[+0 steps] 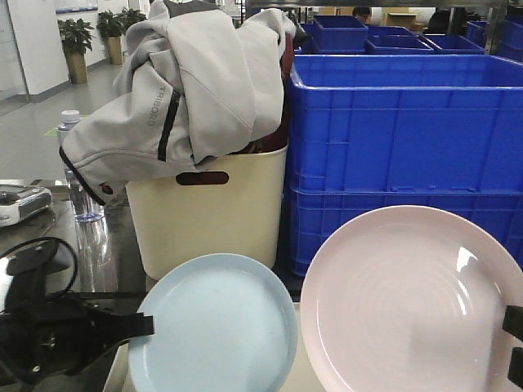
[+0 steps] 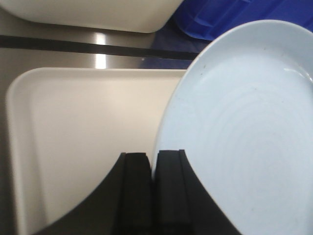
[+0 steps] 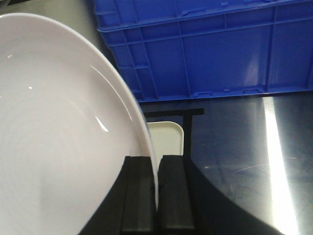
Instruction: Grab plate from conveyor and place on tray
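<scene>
Lower left of the front view, the left gripper [image 2: 152,162] pinches the pale blue plate [image 1: 214,322] over the tray [image 2: 83,142]. Lower right, the right gripper [image 3: 156,164] pinches the pink plate [image 1: 409,302] by its rim, raised and tilted. Level it over bare tray, lower gently, then release.

Support: reflective steel tabletop [image 3: 244,147]. Near side: cream tray [image 2: 73,137] lying flat on it. Beyond the tray, left: cream tub [image 1: 212,216]. Just beside the tub, right: stacked blue crates [image 1: 400,139]. Far left: clear bottle [image 1: 82,188], upright, and grey device [image 1: 20,202].
</scene>
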Robot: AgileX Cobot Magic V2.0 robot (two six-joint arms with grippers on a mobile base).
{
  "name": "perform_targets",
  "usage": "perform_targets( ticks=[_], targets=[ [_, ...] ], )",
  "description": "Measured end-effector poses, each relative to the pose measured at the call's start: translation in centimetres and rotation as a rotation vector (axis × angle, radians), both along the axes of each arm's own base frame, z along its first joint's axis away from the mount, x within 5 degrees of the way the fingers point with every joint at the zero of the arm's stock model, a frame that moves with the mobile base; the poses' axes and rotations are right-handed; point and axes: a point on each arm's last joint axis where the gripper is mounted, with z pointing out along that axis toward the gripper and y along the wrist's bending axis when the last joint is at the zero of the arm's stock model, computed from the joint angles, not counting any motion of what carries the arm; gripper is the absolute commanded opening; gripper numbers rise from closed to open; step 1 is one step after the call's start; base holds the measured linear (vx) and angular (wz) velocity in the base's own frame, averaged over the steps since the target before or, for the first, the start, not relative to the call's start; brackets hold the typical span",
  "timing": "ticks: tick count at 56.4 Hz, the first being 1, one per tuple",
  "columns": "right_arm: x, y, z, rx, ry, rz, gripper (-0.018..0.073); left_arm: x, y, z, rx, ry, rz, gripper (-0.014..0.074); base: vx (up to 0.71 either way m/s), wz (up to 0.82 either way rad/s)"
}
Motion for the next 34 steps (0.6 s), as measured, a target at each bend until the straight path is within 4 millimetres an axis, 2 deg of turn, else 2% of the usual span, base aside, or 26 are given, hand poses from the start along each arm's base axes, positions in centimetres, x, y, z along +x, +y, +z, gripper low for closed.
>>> perform_targets(
  ticks=[11, 21, 22, 30, 34],
  targets=[
    [0.0, 0.0, -0.1, -0.003, 0.009, -0.004, -0.0009, 2.4, -1.9, -1.7, 0.013, 0.046, -0.046, 0.0050, 0.00, 0.00],
    [0.0, -0.1, -0.1, -0.006, 0.010, -0.005, -0.0009, 3.0, -3.3, -2.6, 0.035, 0.059, -0.125, 0.0215, 0.00, 0.00],
    [0.0, -0.1, -0.1, -0.006, 0.010, -0.005, -0.0009, 2.9, -3.7, -2.7, 0.034, 0.060, -0.149, 0.0299, 0.00, 0.00],
    [0.0, -0.1, -0.1, -0.006, 0.010, -0.005, -0.0009, 2.9, -3.7, -2.6, 0.033, 0.057, -0.154, 0.0414, 0.00, 0.00],
    [0.0, -0.1, -0.1, -0.007, 0.011, -0.005, -0.0009, 2.9, -3.7, -2.6, 0.035, 0.054, -0.148, 0.0445, 0.00, 0.00]
  ],
)
